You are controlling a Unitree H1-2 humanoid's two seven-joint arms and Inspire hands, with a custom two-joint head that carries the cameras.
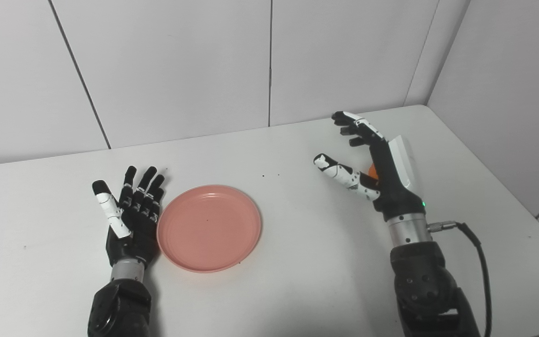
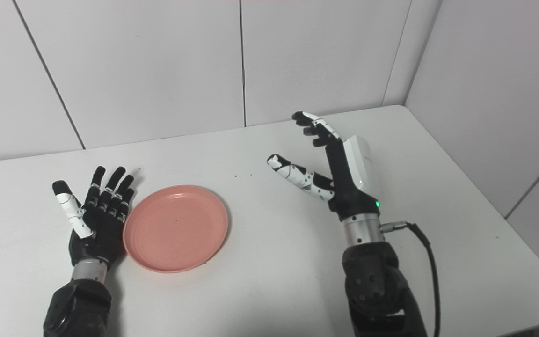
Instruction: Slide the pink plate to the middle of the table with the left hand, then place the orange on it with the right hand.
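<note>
At lower left, the left hand (image 1: 131,220) lies palm-up, fingers spread, empty, just beside the pink plate (image 1: 209,228) at lower centre of the white table (image 1: 297,262). Right of centre, the right hand (image 1: 377,164) stands edge-on, fingers apart, with the orange (image 1: 373,172) barely visible behind its palm; any grasp is unclear.

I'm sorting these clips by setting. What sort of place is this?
Probably a robot test booth or lab bench, not a home. A bare white table is boxed in by plain white panel walls, and it holds only a pink plate between the robot's hands, with an orange barely visible.
</note>
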